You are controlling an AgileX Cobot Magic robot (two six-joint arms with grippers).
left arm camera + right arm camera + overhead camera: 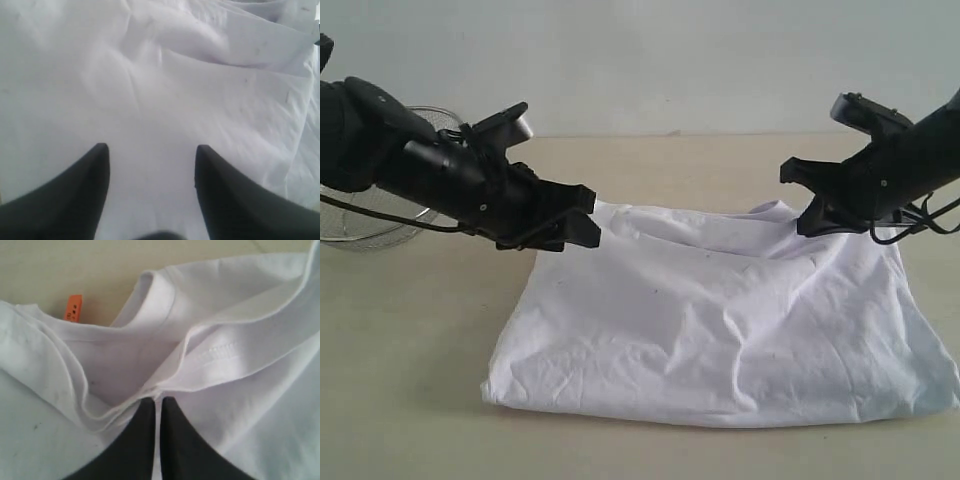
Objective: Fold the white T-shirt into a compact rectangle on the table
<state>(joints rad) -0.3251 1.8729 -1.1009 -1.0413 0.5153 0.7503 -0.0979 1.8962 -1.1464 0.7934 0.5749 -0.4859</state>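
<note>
Pinching the white T-shirt by its collar edge, your right fingers are squeezed tight; your left fingers gape apart, just over the shirt's other far corner.

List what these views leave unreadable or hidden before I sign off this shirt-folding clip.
Left wrist view: whether the open left gripper touches the white T-shirt; the close cloth is blurred.
Right wrist view: print on the orange tag is too small; folds hide how many layers the right gripper pinches.
Exterior view: the wire-mesh bowl is mostly hidden behind the left arm.
</note>
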